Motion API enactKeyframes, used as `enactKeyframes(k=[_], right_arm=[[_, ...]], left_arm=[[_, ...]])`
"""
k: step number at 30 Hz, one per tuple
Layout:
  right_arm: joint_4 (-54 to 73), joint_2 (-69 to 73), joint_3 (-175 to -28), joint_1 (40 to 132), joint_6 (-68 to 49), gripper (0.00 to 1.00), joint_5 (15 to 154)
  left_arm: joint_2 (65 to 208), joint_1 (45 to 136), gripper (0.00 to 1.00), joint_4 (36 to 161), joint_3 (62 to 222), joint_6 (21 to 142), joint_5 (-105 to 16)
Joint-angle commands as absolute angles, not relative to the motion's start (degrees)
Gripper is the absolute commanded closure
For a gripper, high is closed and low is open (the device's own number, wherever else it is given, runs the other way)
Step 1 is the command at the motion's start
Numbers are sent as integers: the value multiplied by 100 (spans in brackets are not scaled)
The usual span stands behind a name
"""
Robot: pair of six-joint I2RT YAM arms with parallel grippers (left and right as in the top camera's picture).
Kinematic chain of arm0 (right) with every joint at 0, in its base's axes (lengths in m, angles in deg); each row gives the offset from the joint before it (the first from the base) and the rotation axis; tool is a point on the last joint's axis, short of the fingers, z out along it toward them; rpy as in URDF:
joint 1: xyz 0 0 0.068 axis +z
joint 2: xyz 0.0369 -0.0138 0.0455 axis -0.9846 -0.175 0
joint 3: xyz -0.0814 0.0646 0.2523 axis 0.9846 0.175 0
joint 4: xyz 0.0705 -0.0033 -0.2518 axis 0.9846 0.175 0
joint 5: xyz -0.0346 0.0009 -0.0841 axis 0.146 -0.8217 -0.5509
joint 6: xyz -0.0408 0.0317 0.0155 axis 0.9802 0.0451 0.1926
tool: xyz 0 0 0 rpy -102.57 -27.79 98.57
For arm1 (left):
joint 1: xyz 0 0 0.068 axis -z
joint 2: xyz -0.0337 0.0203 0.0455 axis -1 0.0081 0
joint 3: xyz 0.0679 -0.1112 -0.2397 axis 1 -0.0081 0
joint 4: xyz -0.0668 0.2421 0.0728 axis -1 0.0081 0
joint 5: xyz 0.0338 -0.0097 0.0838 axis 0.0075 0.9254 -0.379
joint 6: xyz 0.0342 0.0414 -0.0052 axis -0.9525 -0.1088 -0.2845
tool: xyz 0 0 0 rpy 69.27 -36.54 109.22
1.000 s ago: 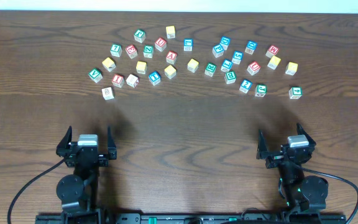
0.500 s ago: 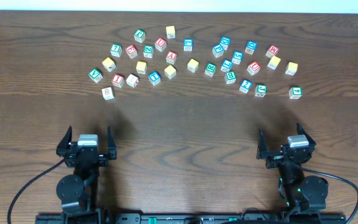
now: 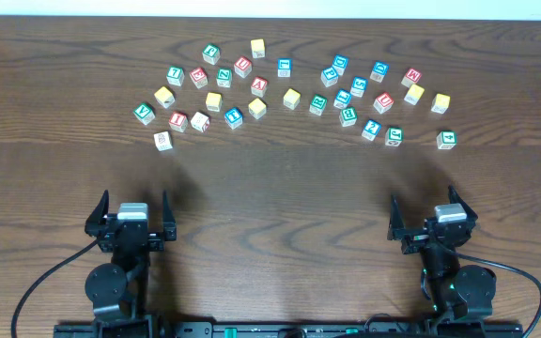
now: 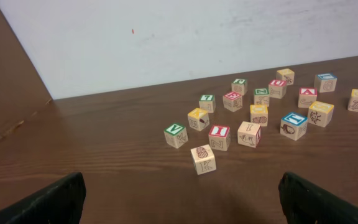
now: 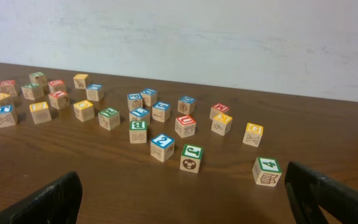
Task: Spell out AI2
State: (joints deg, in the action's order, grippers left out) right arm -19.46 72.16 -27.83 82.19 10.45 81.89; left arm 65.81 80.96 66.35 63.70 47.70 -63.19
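Many wooden letter and number blocks lie scattered across the far half of the table. A red-topped block that looks like A (image 3: pixel 259 85) sits in the left cluster and shows in the left wrist view (image 4: pixel 307 96). A red I block (image 3: pixel 178 120) is at the left (image 4: pixel 219 135). A blue 2 block (image 3: pixel 371 130) is in the right cluster (image 5: pixel 162 145). My left gripper (image 3: pixel 131 218) (image 4: pixel 179 202) and right gripper (image 3: pixel 432 218) (image 5: pixel 182 199) are open and empty at the near edge, far from the blocks.
A lone block (image 3: pixel 162 141) lies nearest the left arm. A green 4 block (image 3: pixel 447 139) and a green block with a ball picture (image 3: pixel 394 136) lie nearest the right arm. Bare wood separates the blocks from both grippers.
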Motion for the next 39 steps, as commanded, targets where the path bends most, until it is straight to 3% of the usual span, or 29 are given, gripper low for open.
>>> enactKeyframes(k=[1,12,25,32,39], right_arm=[[-1935,7225,-2768,8258,1100,1,8220],[-1935,7225,-2768,8258,1100,1,8220],[-1962,7225,-2768,8260,1098,1,8229],[-2088,7225,-2768,8260,1071,1,8340],[-2484,7207,-2890,8258,647,1,9055]], left_arm=[[6546,8061,2,6760,6246,4698,-6092],[6828,8061,2,6681,6547,5323,-5834],[8909,8061,2,6856,8180,5389,-5698],[10196,8061,2,7706,9662,5391,-4918],[11728,8113,2,9385,11723,5382,-4680]])
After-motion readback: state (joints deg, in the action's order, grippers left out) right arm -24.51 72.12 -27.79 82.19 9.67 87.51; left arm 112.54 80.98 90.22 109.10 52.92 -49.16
